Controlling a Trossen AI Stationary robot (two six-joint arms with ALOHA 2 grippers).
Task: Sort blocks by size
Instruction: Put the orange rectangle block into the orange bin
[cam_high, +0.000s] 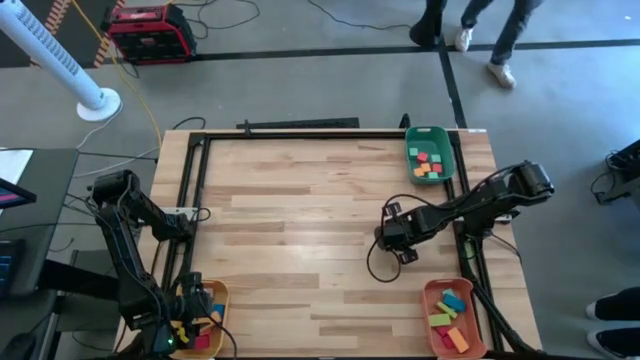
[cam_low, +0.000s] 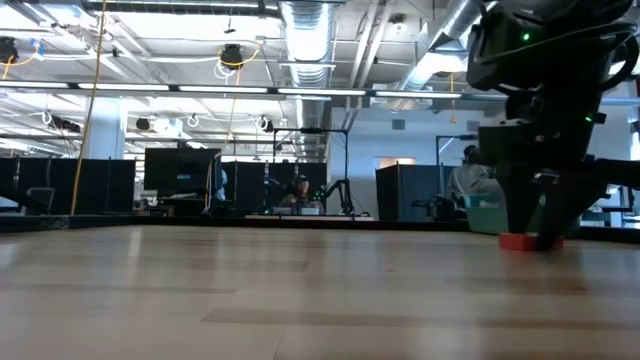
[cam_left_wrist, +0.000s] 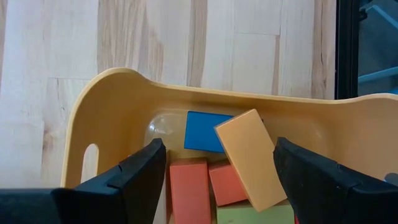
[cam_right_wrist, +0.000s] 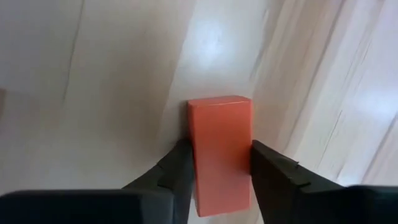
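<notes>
While the left arm waits over the yellow plastic tray (cam_high: 216, 292) at the desk's near left corner, the high view puts the right gripper (cam_high: 392, 240) low over the bare light wooden desk (cam_high: 290, 200), right of centre; the block it works on is hidden under it there. A green tray (cam_high: 447, 150) at the far right and an orange tray (cam_high: 428, 296) at the near right both hold sorted blocks.

Low view: a small red-orange rectangular block (cam_low: 520, 241) is held low over the desk in the right gripper (cam_low: 540, 236).

Left wrist view: the left gripper (cam_left_wrist: 219, 177) has its fingers spread wide, holding nothing, over the yellow tray (cam_left_wrist: 112, 102) with a blue block (cam_left_wrist: 204, 130), tan block (cam_left_wrist: 245, 158) and red ones.

Right wrist view: the right gripper's fingers (cam_right_wrist: 179, 168) sit against the block's (cam_right_wrist: 221, 149) two long sides, apparently clamped. Long axis runs straight ahead of the gripper, between the fingers.

Judgement: stiff, light, smooth-faced; a grip across the narrow width near mid-length suits it, and it may slip if pinched off-centre.
</notes>
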